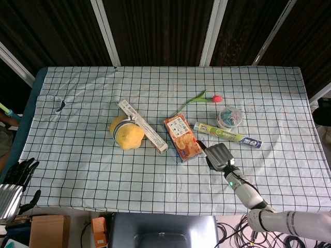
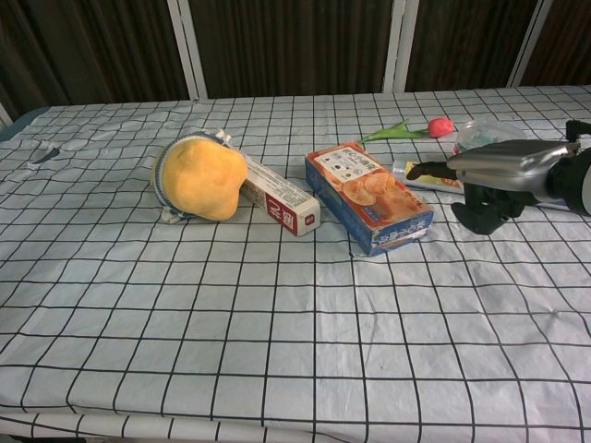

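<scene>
The right hand (image 1: 219, 155) hovers flat, fingers apart and holding nothing, just beside the cracker box (image 1: 183, 138) (orange, mid-table, toward the near edge). The left hand (image 1: 15, 182) hangs off the table's (image 1: 77, 170) near-left corner, fingers loosely spread, empty.

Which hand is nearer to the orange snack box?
Right. The right hand hovers just beside the snack box, toward its near right corner. The left hand is far off at the table's near left edge.
</scene>
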You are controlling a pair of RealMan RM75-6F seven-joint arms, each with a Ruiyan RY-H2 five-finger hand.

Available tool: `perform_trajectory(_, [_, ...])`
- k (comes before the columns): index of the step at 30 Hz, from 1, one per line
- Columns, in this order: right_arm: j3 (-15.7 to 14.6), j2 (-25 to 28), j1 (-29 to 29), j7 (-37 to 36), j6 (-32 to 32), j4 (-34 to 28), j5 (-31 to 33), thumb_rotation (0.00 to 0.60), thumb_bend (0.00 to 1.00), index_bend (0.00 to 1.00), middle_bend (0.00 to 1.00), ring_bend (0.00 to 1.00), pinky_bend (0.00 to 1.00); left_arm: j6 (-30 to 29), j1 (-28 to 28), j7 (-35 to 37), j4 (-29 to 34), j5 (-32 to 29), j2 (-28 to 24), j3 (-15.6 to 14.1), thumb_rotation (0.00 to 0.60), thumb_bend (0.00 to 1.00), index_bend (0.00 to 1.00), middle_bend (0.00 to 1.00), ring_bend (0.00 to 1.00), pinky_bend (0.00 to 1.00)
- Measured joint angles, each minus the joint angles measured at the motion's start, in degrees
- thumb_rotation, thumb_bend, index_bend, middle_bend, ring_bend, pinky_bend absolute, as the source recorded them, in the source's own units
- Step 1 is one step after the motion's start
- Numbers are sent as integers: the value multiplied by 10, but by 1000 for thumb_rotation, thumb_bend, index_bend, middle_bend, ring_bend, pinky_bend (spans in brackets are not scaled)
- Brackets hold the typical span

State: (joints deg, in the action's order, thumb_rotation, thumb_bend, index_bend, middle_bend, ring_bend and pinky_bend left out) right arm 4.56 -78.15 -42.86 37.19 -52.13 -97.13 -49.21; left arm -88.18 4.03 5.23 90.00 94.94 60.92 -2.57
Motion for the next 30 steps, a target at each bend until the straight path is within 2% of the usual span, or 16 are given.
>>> perform_trajectory(1, [-1,1,1,-4,-3,-1,-6,600,694,0,996,1000,1000,0,0,0,0,0,0,0,600,425,0,0,8,0])
perform_trajectory(3, [-3,5,5,-11,-9,-5,-19,600,567,0,879,942,952,1,0,0,0,-1,0,0,600,425,0,0,8,0])
perform_trajectory(4, [-4,8,9,-19,-15,-8,-31,600,449,0,707,826,885,0,0,0,0,-1,0,0,600,425,0,0,8,0])
perform_trajectory(5, [-6,12,14,-25,-21,-12,-42,600,335,0,487,645,810,0,0,0,0,-1,0,1,600,425,0,0,8,0])
perform_trajectory(7, [-13,22,29,-42,-42,-25,-72,600,266,0,190,352,711,-2,-1,1,0,-1,-1,1,600,425,0,0,8,0])
perform_trajectory(8, [-16,27,38,-49,-55,-31,-89,600,251,0,75,200,647,-3,-1,2,0,-1,-1,1,600,425,0,0,8,0])
perform_trajectory(9, [-21,33,48,-56,-70,-38,-107,600,247,0,15,92,581,-4,-2,2,0,-1,-1,1,600,425,0,0,8,0])
perform_trajectory(11, [-37,46,77,-69,-117,-52,-158,600,246,0,0,6,459,-5,-3,2,0,-2,-1,1,600,425,0,0,8,0])
perform_trajectory(14, [-67,62,130,-85,-206,-65,-240,600,246,0,0,0,240,-7,-4,0,1,-1,0,1,600,425,0,0,9,0])
perform_trajectory(17, [-101,72,199,-102,-313,-63,-313,600,246,0,0,0,111,-9,-5,-4,1,0,2,1,600,425,0,0,9,0])
perform_trajectory(20, [-132,74,281,-131,-422,-39,-370,600,246,0,0,0,65,-6,-5,-9,2,-1,4,1,600,425,0,0,8,0])
perform_trajectory(23, [-152,71,355,-181,-497,10,-406,600,246,0,0,0,23,1,-3,-14,4,-3,5,1,600,424,0,0,8,0])
perform_trajectory(26, [-155,72,382,-214,-516,40,-420,600,246,0,0,0,23,8,0,-21,6,-6,7,2,600,424,0,0,8,0])
perform_trajectory(30, [-152,74,384,-228,-489,44,-431,600,246,0,0,0,23,10,1,-28,8,-10,9,3,600,425,0,0,8,0])
